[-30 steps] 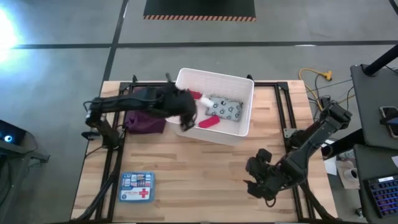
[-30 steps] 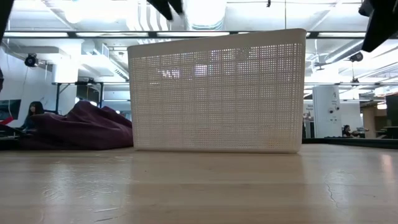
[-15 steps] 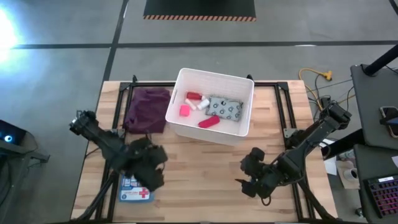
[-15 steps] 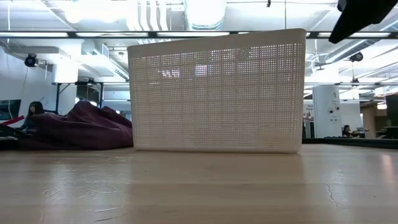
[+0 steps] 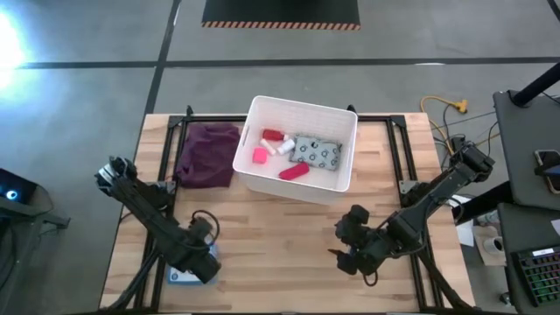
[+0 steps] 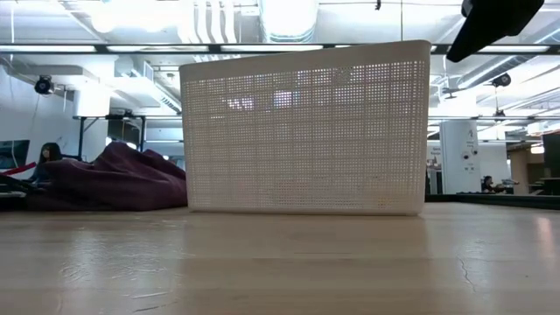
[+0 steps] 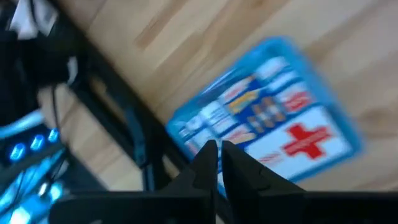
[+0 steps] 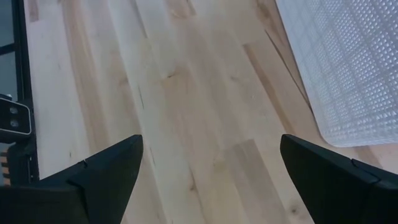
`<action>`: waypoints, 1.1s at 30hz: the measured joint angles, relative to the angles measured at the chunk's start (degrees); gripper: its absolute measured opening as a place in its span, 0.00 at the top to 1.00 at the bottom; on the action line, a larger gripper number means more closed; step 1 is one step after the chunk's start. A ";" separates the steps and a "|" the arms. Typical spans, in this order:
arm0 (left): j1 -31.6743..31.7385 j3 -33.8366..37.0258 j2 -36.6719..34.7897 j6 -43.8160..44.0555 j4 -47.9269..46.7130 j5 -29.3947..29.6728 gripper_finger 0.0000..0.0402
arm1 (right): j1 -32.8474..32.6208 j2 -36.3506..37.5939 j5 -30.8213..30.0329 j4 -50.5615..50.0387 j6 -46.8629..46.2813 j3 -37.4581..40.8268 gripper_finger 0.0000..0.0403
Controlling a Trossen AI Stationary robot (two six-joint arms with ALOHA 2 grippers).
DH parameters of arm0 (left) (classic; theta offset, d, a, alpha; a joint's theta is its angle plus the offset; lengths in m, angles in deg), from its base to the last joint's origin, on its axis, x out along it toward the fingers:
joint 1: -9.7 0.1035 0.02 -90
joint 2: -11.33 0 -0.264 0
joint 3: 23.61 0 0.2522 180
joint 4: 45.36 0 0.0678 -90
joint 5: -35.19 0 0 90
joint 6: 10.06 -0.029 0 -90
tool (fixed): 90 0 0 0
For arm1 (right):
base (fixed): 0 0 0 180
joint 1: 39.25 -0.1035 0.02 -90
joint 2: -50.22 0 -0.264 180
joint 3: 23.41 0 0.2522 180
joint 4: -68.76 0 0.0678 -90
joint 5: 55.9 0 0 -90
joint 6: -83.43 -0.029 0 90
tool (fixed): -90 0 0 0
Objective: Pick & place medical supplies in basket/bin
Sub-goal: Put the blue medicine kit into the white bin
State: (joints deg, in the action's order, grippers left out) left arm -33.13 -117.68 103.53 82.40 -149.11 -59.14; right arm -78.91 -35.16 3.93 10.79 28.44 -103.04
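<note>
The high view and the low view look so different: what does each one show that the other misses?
Only the high view shows inside the white bin: a grey-green patterned packet, a pink cube, a red tube. It also shows the left gripper over the first-aid box at the table's near left, and the right gripper hanging open over bare wood.

Only the low view shows the bin's mesh wall and the room behind.

Both show the bin and the purple cloth beside it.
</note>
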 joint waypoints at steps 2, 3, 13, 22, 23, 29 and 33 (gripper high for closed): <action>-0.29 3.63 -0.52 2.18 0.78 -3.03 1.00 | -0.02 0.00 0.00 0.00 -0.03 -0.01 0.08; -0.42 5.77 -0.99 3.02 2.03 -4.90 1.00 | -0.02 0.00 0.02 0.00 -0.06 0.01 0.08; -1.91 27.44 -3.64 10.18 34.69 -21.56 1.00 | -0.07 0.00 0.15 -0.07 -0.47 0.58 0.08; -0.60 25.38 -3.36 11.91 35.58 -3.83 1.00 | -0.07 0.00 0.17 -0.14 -1.59 1.18 0.08; -0.46 24.41 -3.30 11.52 36.09 -0.37 1.00 | -0.07 0.00 0.19 -0.15 -1.59 1.28 0.08; -0.13 16.66 -2.96 7.05 37.99 15.16 1.00 | -0.02 0.00 0.60 -0.08 -1.59 1.34 0.08; -1.01 9.25 -2.98 7.27 29.42 26.75 1.00 | 0.42 0.00 3.42 1.67 -1.85 1.61 0.08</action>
State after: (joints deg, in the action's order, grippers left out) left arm -34.14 -108.43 100.54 89.67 -119.69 -32.40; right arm -78.50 -35.16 7.35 12.46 26.59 -101.43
